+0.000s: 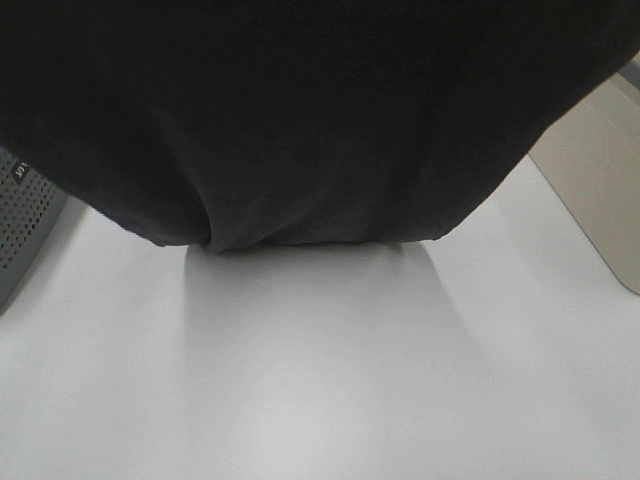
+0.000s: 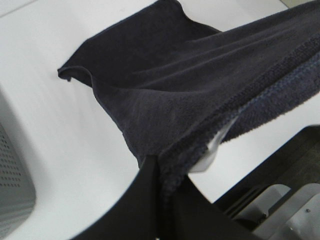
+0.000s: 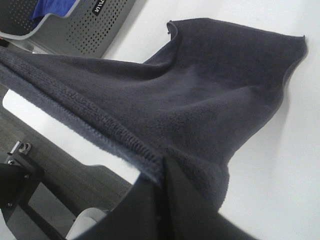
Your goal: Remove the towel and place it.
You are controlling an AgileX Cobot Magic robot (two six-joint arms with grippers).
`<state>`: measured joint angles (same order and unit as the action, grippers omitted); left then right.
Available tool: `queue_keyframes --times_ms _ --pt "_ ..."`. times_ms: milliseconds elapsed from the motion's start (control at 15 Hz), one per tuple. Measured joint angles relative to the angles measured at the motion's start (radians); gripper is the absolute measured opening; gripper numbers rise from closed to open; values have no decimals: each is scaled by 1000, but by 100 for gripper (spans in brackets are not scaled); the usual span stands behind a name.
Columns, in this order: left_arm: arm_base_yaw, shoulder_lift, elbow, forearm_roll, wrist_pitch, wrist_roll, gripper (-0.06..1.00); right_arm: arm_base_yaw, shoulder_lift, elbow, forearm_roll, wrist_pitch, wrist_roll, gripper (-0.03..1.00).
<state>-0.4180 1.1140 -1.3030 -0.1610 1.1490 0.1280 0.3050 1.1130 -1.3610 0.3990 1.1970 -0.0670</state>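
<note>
Towel (image 1: 300, 110) held up over the white tabletop (image 1: 320, 380). From the high camera it is a dark charcoal sheet filling the upper half of the view, with its lower end resting on the tabletop.

Left gripper (image 2: 160, 167): jaws pressed together on 1 hemmed edge of the towel, just beside the small white tag (image 2: 212, 150). Right gripper (image 3: 162, 167): jaws likewise pinching the hem, at the opposite end.

In both wrist views the edge between the 2 pinches runs taut and clear of the tabletop. The far part of the cloth slopes down and lies on the tabletop, 1 far corner curled. A perforated grey bin (image 3: 85, 30) stands at the tabletop's side with a blue cloth (image 3: 50, 7) in it.

Step in hand, as judged: carrying the lifted towel to where it is to be laid. To do it well:
- Both arms should travel together at 1 matched height above the tabletop, so the spanned hem is neither slackened nor tugged out of a pinch.
- The trailing end should drag flat on the tabletop, not fold under.
- Neither pinch should let go until the held edge is down on the tabletop.

Terry cloth is floppy, so a slow, even lowering should limit bunching.
</note>
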Motion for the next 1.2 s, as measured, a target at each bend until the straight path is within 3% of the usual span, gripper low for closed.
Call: queue_keyframes --times_ms 133,333,1200 --pt "0 -53 156 -58 -6 5 0 0 -66 157 20 -1 12 2" --pt "0 -72 258 -120 -6 18 0 0 -119 259 25 -1 35 2" --pt "0 -76 272 -104 -6 20 0 0 -129 269 43 1 45 2"
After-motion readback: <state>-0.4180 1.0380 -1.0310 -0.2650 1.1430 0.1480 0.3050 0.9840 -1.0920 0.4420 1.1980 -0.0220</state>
